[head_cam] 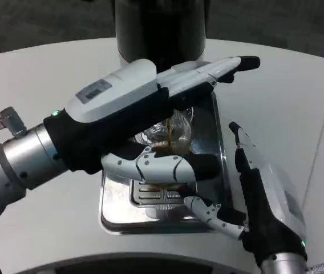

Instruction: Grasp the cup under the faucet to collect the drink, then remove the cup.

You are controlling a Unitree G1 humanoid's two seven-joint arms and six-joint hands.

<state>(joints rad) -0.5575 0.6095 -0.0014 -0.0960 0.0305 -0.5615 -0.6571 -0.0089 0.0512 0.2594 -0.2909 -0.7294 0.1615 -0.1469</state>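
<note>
A clear cup (179, 130) stands on the steel drip tray (116, 220) beneath the dark dispenser (159, 31). A thin brown stream falls into the cup, and brown drink shows in its lower part. My left hand (133, 123) reaches in from the left and hovers over the cup. Its long fingers (219, 69) lie over the cup's far side, and its thumb (170, 167) crosses the near side. The hand hides much of the cup. My right hand (259, 194) hovers at the tray's front right corner, fingers apart and holding nothing.
The tray's slotted grille (153, 197) shows below my left thumb. The dispenser body rises at the back of the white round table (276, 97). Bare tabletop lies to the left and right of the tray.
</note>
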